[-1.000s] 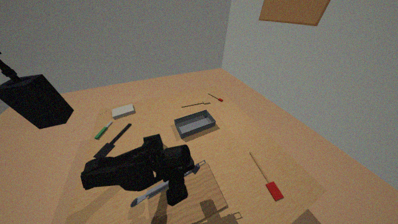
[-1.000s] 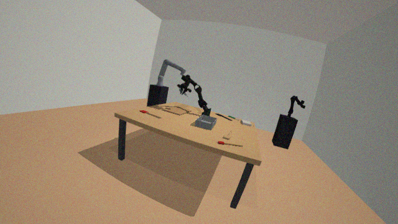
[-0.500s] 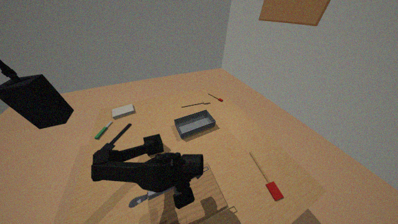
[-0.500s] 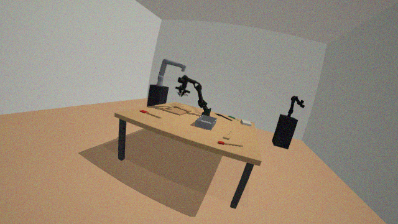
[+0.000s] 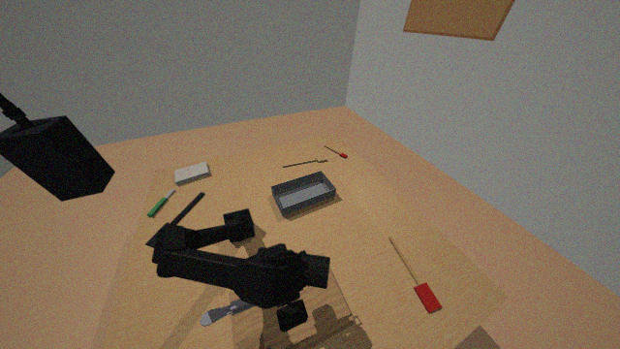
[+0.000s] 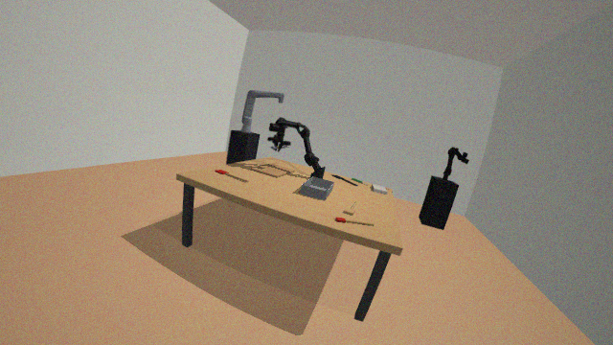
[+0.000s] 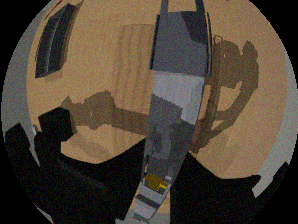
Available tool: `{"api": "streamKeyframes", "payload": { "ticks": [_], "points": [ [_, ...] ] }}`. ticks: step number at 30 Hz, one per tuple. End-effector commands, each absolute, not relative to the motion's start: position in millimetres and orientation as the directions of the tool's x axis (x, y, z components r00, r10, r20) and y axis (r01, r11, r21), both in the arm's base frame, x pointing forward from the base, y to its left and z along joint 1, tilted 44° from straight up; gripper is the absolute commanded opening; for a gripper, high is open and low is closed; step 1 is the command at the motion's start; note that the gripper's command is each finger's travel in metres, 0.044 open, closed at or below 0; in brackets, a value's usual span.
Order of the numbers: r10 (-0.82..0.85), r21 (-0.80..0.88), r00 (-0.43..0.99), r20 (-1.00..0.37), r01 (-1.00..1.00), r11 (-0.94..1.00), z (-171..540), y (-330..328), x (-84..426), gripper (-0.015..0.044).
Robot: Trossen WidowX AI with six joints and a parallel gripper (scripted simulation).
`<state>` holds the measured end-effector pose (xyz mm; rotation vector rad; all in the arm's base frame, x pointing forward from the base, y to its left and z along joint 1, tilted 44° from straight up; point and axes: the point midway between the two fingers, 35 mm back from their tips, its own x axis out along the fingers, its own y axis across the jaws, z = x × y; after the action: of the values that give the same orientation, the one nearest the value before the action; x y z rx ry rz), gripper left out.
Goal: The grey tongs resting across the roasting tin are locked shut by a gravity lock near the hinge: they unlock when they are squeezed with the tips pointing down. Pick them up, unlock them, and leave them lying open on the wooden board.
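Observation:
The grey tongs (image 5: 217, 316) (image 7: 180, 50) are held above the table, lengthwise through the wrist view, with a small yellow part low in that view. Whether their arms are spread cannot be told. My gripper (image 7: 161, 141) is shut on the tongs; in the top view the arm hides most of them. The wooden board (image 5: 335, 297) (image 7: 132, 85) (image 6: 275, 171) lies on the table below, under the arm's shadow. The roasting tin (image 5: 286, 208) (image 6: 316, 192) (image 7: 59, 52) stands beyond the board, with nothing visible across it.
A red-ended tool (image 5: 427, 298) (image 6: 221, 172) lies to one side of the board. A white block (image 5: 192, 174) (image 6: 378, 189), a green-handled tool (image 5: 157, 206) and a black tool (image 5: 189, 207) lie near the arm's base side. A thin tool (image 5: 302, 164) and a small red-ended one (image 5: 343, 155) lie beyond the tin.

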<state>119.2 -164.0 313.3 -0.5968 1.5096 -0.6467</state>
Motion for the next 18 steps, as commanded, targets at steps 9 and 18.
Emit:
{"api": "streamKeyframes", "payload": {
  "ticks": [9,18],
  "points": [
    [-0.700,-0.700,-0.034,-0.714,0.008,0.714,313,-167,121,-0.0150],
    [-0.696,-0.696,-0.035,-0.718,0.010,0.718,303,-176,124,-0.0150]
  ]
}}
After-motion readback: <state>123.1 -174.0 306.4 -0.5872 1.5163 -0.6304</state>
